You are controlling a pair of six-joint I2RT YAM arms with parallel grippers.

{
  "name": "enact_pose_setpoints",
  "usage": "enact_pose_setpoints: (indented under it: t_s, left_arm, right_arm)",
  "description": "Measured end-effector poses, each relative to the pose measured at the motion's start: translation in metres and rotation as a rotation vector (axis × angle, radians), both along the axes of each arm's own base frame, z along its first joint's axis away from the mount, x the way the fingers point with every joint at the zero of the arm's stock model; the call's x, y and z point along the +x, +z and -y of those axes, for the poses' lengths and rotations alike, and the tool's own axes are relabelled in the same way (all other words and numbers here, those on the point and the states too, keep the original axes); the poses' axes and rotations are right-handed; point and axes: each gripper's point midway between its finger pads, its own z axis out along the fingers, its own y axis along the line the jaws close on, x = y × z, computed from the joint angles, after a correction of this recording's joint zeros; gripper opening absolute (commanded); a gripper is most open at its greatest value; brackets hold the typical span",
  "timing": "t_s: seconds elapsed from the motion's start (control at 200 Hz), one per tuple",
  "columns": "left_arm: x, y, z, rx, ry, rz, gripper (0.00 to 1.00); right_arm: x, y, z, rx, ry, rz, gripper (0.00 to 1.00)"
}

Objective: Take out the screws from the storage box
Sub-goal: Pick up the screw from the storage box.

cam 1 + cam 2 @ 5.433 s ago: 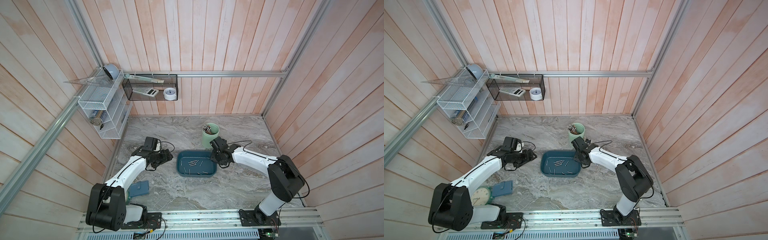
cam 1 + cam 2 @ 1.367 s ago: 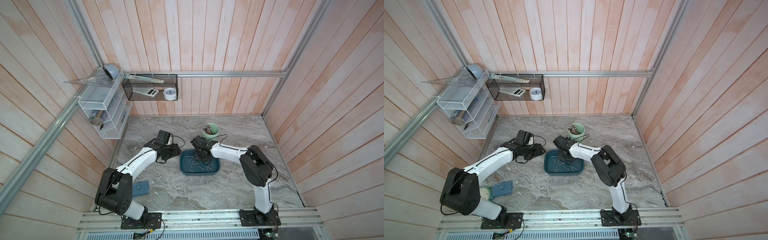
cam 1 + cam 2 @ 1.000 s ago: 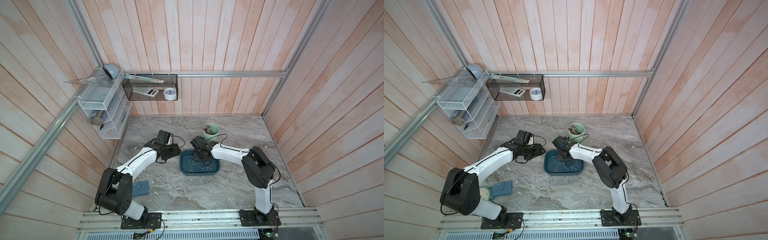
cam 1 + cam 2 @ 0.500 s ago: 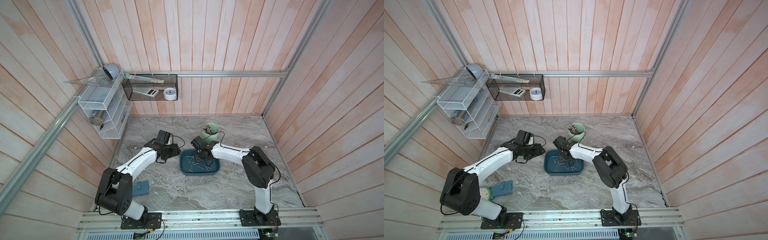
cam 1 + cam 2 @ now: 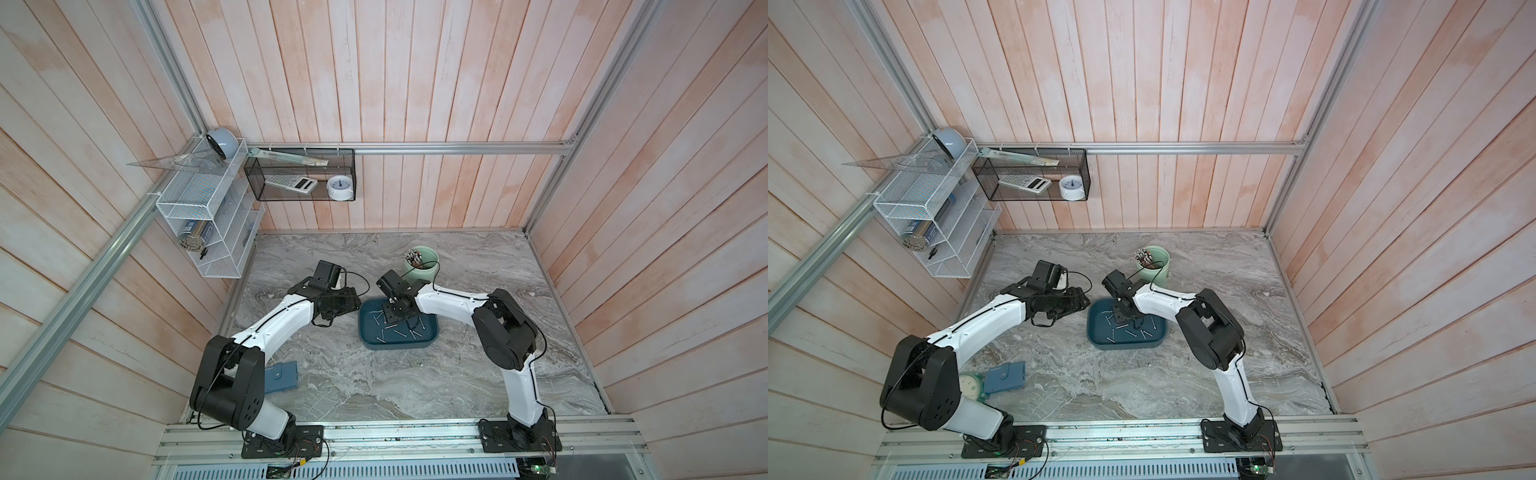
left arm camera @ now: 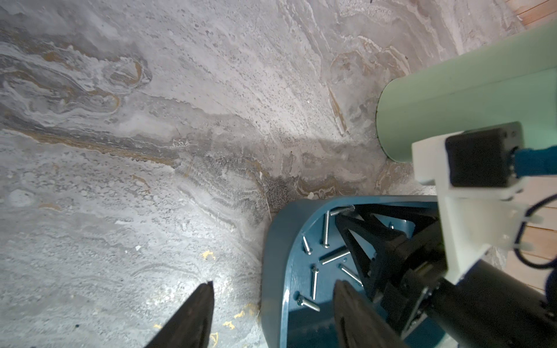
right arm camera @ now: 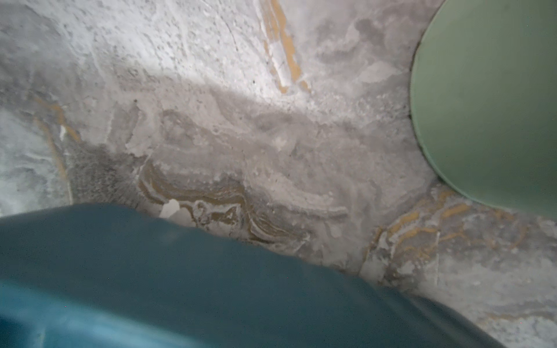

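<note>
The storage box (image 5: pixel 428 343) (image 5: pixel 1096 336), a shallow teal tray, lies mid-table in both top views with several silver screws (image 5: pixel 388 328) (image 5: pixel 1121 328) (image 6: pixel 325 229) loose on its floor. My left gripper (image 5: pixel 353 305) (image 5: pixel 1081 303) (image 6: pixel 274 282) is open at the tray's left end. Its fingers (image 6: pixel 205 304) are held above and beside the tray wall (image 6: pixel 277 256). My right gripper (image 5: pixel 392 311) (image 5: pixel 1123 313) (image 6: pixel 349 223) points down into the tray's back left part, among the screws. The frames leave its jaw state unclear. The right wrist view shows the tray's rim and outer wall, the table top and the green cup, but no fingers.
A pale green cup (image 5: pixel 424 266) (image 5: pixel 1154 266) (image 6: pixel 452 99) (image 7: pixel 488 105) with brownish sticks stands just behind the tray, close to the right arm. A blue-grey case (image 5: pixel 282 376) (image 5: pixel 1005 376) lies front left by the left arm's base. Wire shelves (image 5: pixel 208 232) hang on the left wall.
Since the earliest frames the left gripper moved right to the tray's left rim, and the right gripper went from the tray's right side into its back left. In the last second little has moved.
</note>
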Motion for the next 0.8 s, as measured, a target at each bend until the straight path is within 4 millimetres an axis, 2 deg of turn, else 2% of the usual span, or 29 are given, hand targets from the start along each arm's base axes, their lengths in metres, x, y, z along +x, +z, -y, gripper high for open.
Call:
enact_pose_setpoints:
  t_s: [0.38, 0.635, 0.8]
  left_arm:
    - [0.0007, -0.0003, -0.0015, 0.01, 0.001, 0.005, 0.68]
    - [0.001, -0.0004, -0.0021, 0.014, 0.002, 0.006, 0.68]
    - [0.0019, -0.0007, -0.0039, 0.024, 0.006, 0.011, 0.68]
  right_arm:
    - [0.001, 0.0008, -0.0039, 0.051, 0.012, 0.029, 0.45]
    - [0.0025, 0.0016, -0.0048, 0.056, 0.02, 0.044, 0.43]
    - [0.0045, 0.0014, -0.009, 0.041, 0.038, 0.06, 0.38]
